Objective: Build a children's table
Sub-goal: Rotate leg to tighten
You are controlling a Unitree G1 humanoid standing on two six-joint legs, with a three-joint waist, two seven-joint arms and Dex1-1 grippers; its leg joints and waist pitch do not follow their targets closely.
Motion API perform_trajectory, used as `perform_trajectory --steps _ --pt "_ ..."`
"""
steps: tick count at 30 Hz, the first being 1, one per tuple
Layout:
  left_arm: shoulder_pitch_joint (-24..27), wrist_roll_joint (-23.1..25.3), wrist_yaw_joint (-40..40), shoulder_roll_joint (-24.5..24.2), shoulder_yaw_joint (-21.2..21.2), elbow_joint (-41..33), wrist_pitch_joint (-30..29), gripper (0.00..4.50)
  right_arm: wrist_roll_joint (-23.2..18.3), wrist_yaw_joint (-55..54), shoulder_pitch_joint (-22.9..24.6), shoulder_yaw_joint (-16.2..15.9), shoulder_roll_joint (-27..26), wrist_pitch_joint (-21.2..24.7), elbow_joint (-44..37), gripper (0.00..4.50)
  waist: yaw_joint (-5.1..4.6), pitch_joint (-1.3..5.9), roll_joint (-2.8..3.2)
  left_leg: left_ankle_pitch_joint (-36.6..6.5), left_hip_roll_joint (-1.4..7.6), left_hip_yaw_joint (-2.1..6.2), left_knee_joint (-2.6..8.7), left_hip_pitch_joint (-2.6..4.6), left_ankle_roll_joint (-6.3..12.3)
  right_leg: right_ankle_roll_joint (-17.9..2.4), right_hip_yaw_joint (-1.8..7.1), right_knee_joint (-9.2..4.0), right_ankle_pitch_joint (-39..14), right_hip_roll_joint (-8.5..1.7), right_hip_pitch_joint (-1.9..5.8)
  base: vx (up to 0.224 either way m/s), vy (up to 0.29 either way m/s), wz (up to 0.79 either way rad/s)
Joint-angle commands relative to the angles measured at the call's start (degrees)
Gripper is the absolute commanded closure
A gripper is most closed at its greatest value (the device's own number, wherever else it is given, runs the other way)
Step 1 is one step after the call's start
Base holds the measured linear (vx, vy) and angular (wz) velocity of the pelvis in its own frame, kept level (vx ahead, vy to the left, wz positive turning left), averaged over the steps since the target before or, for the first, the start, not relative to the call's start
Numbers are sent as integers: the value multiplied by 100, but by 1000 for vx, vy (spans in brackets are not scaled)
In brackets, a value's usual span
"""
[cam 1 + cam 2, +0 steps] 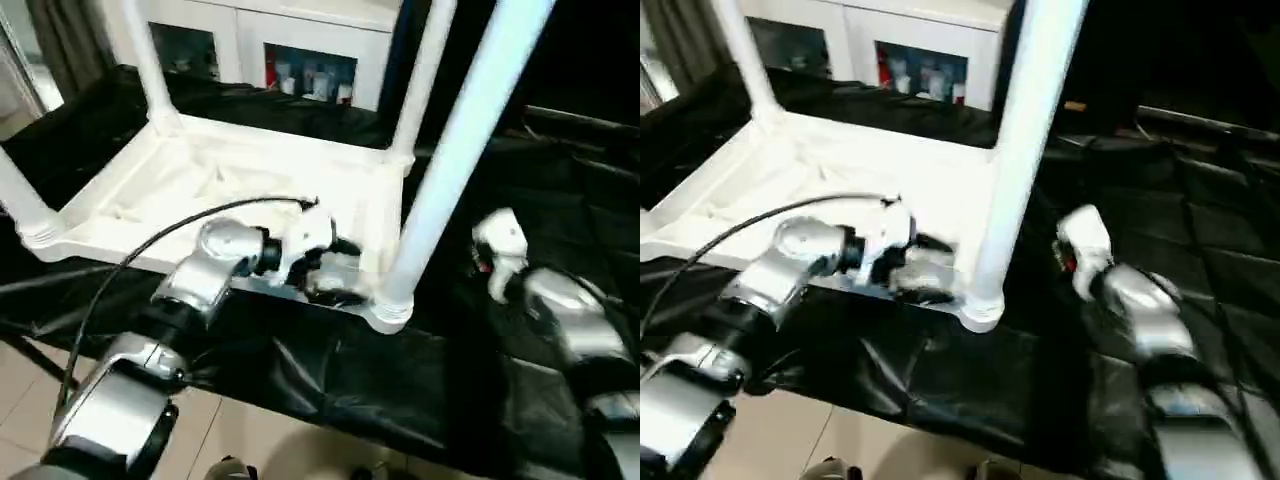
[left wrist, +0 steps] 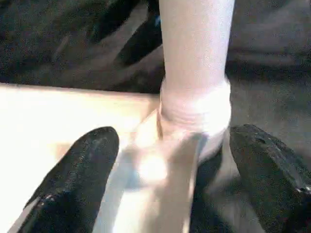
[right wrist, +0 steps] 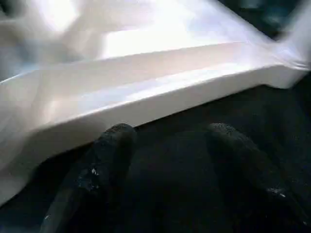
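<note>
Left claw [image 2: 165,179] open beside four upright legs [image 1: 452,150].

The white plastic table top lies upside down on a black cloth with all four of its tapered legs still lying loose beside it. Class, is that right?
Not quite. The white plastic table top does lie upside down on the black cloth, but the legs are not loose: the left eye view shows four tapered white legs standing upright in its round corner sockets, the nearest leg among them.
</note>
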State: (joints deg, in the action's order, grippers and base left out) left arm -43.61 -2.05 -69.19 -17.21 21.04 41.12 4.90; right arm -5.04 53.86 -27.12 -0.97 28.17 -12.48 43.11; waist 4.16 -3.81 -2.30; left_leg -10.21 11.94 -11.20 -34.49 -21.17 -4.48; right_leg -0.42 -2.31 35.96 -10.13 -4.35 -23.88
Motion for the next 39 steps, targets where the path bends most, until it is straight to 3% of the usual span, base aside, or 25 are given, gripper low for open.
perform_trajectory --steps 1,5,6,10,17,18,19,34,39 --pt "-194 215 -54 -52 133 161 135 73 -6 394 134 -155 289 102 -477 179 64 437 -9 -1274 107 34 357 67 460 -1320 175 -460 -1020 -257 353 0 0 0" --pt "-365 322 -228 -28 232 531 274 106 -301 1022 659 -159 693 697 -1509 179 140 417 -30 -1347 100 35 370 63 448 -1251 177 -492 -1318 -275 349 0 0 0" --pt "-389 324 -255 -7 220 591 299 117 -361 1106 727 -162 734 801 -1660 179 144 419 -1 -1400 114 39 373 72 441 -1244 182 -501 -1352 -283 342 0 0 0" --pt "-603 440 -456 124 273 1039 536 152 -609 1436 1193 -256 998 1330 -2472 179 161 422 -14 -1431 119 55 379 59 425 -1219 171 -516 -1426 -297 338 0 0 0" --pt "-730 507 -464 226 290 1328 631 196 -725 1500 1391 -289 1065 1628 -2870 179 165 419 -34 -1380 101 71 376 38 413 -1165 163 -530 -1539 -315 344 0 0 0" --pt "-791 572 -449 262 318 1473 667 218 -758 1528 1479 -293 1087 1757 -3053 179 166 418 44 -1397 101 75 381 54 397 -1166 164 -542 -1577 -314 329 0 0 0" --pt "-869 654 -437 307 335 1675 737 218 -823 1555 1588 -285 1120 1962 -3297 179 161 412 15 -1440 93 67 380 59 398 -1129 164 -571 -1554 -289 337 0 0 0" --pt "-1060 1007 -293 369 387 2308 999 360 -904 1473 1853 -297 1240 2419 -3928 179 194 438 62 -1247 121 84 387 65 438 -1333 159 -511 -970 -323 381 0 0 0" --pt "-1102 1139 -229 393 392 2489 1112 401 -891 1411 1867 -307 1259 2504 -4016 179 197 418 67 -1409 124 81 399 86 382 -1330 161 -551 -1237 -340 372 0 0 0"
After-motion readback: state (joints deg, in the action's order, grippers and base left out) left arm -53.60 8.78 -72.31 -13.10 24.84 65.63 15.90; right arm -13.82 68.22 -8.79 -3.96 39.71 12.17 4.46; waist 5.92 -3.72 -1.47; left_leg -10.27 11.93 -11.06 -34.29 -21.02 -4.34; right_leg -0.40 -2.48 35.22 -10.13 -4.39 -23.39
